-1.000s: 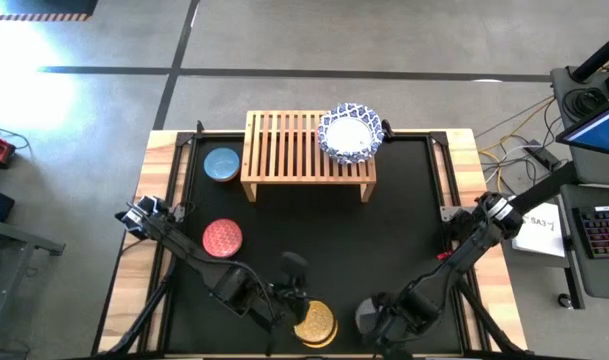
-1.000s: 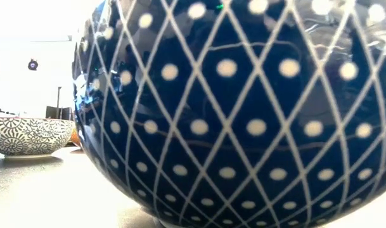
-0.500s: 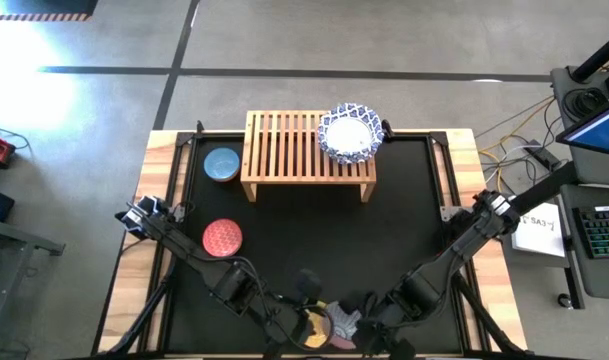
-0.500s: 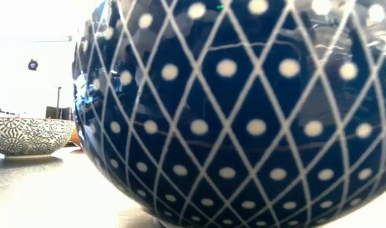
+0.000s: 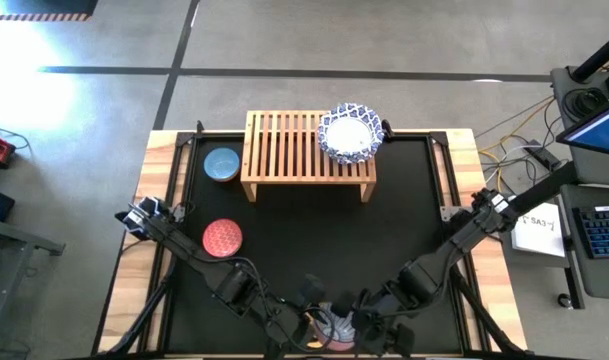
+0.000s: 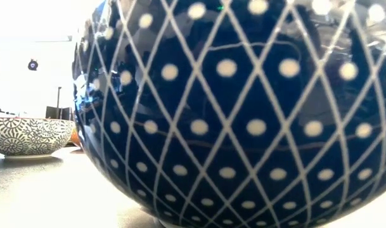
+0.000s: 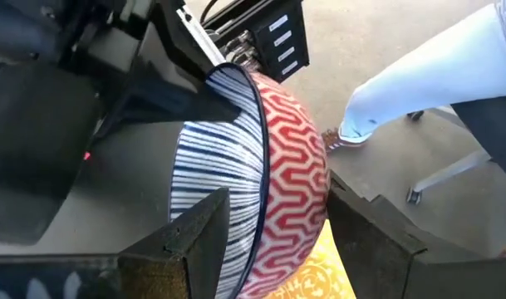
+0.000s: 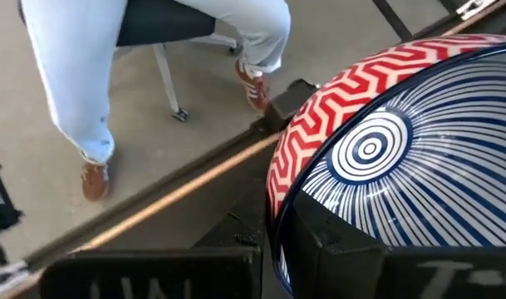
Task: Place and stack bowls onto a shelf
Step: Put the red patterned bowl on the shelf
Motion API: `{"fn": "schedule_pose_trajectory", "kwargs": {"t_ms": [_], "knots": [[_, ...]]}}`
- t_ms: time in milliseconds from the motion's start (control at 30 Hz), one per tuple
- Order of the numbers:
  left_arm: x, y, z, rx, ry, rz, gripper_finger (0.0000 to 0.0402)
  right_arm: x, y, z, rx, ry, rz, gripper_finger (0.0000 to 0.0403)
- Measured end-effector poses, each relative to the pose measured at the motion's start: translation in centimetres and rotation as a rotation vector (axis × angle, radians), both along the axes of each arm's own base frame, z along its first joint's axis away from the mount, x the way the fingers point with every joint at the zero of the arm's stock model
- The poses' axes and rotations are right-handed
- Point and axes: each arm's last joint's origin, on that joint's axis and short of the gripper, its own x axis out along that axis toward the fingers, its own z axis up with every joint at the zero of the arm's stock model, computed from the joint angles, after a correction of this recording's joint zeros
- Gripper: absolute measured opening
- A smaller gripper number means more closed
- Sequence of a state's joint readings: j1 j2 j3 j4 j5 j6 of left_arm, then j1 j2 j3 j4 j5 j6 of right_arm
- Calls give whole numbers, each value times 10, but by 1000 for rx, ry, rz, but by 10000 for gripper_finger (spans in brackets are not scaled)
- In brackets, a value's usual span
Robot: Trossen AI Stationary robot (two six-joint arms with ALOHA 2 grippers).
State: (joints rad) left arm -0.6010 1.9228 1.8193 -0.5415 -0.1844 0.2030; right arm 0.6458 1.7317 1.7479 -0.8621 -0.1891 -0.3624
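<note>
Right gripper [image 5: 356,322] grips the red-zigzag bowl [image 8: 377,141], its pattern visible only in wrist views. Left gripper [image 5: 309,315] state: fingers on either side of that bowl. Black table mat [image 5: 404,210]; seated person [image 8: 95,75] beyond.

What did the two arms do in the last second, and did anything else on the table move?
The right gripper swung from the table's near right toward its middle, carrying a red zigzag bowl to the left gripper, above the yellow bowl. The left gripper's fingers now flank that bowl too. The shelf, the white bowl on it, the blue bowl and the red bowl stayed put.
</note>
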Motion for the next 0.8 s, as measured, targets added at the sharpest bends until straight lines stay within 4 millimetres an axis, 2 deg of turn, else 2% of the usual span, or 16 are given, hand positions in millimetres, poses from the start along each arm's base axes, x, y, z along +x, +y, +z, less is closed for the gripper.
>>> {"fn": "schedule_pose_trajectory", "kwargs": {"t_ms": [200,400,600,800], "knots": [[0,-1,0,1,2,-24,187,0,-1,-1,-7,-9,84,12],[-3,2,1,22,12,4,187,-1,-7,1,-14,12,53,12],[-9,9,11,82,5,50,187,-3,-24,11,2,56,-56,12],[-14,16,26,185,-10,82,187,-3,-49,24,34,76,-112,12]]}}
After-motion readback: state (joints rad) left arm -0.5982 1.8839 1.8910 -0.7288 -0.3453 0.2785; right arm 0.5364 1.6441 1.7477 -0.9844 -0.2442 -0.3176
